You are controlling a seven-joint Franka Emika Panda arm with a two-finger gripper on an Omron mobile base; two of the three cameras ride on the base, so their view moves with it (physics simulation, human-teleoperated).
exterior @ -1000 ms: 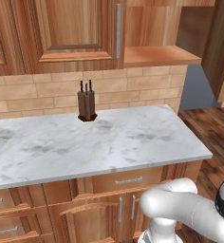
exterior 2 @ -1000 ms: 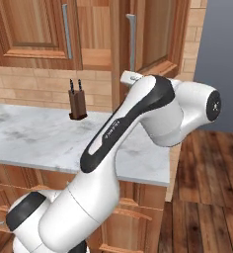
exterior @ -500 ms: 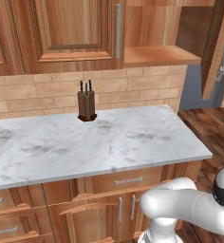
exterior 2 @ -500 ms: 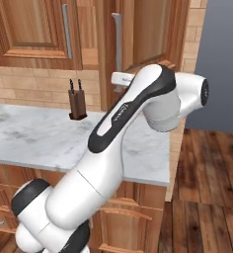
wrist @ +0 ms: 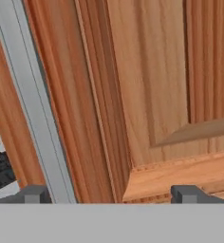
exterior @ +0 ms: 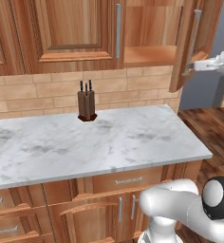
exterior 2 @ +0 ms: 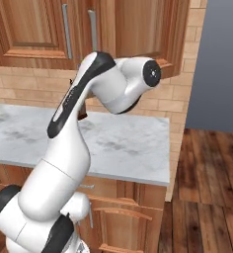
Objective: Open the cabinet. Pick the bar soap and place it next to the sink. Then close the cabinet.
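- You have the cabinet point(exterior: 147, 38) partly open: its right door point(exterior: 194, 42) is swung out toward you, and its left door point(exterior: 71, 33) sits shut, so two doors in all.
- Each door carries one long silver bar handle; the open door's handle point(wrist: 31, 109) runs just beside the gripper's left finger tip in the hand view.
- Your gripper point(wrist: 109, 193) stands wide, nothing between its two tips, which straddle the lower corner of the open door's raised panel; you cannot tell whether either tip touches the wood.
- In the left base view the hand reaches in from the right edge, right at the open door's outer face.
- Behind that door you see one bare wooden shelf point(exterior: 149, 54) inside the cabinet.
- Below and to the left of the gripper lies the marble counter point(exterior: 85, 142).
- One knife block point(exterior: 86, 104) stands on it against the brick wall, with three dark handles showing.
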